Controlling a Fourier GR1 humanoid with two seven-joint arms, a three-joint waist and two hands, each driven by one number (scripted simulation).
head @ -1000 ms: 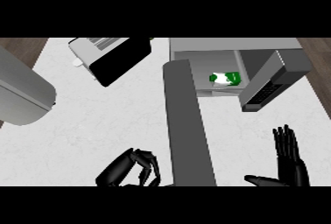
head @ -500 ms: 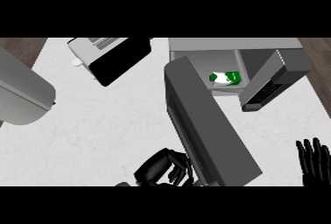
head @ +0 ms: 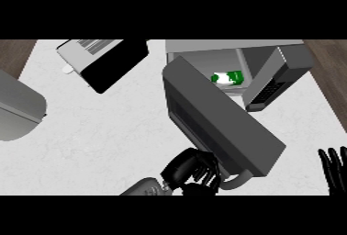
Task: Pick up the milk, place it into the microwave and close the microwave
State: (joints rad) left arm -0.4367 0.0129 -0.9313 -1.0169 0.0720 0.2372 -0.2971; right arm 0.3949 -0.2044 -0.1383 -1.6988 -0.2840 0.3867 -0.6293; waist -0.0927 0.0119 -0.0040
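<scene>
Head view: the milk (head: 228,78), a small green-and-white carton, sits inside the microwave (head: 271,69) cavity, toward the front, so the placing step looks done and only the closing remains. The microwave door (head: 220,121) stands partly open, slanting out across the white table (head: 102,128) toward the robot. The left hand (head: 193,170) is at the door's outer end by the handle, its fingers curled; whether they wrap the handle or only press against the door edge cannot be told. The right hand (head: 333,167) rests at the view's right edge, fingers straight and apart, holding nothing.

As a judgement, the carton is light and fairly stiff but easy to tip; it would best be taken round its sides. The door is rigid and hinged, so pushing near its free end gives the most leverage.

Against the frame 0.5 s ago, the door has swung further toward the microwave, the left hand has followed it, and the right hand has drifted slightly outward. The milk has not moved.
</scene>
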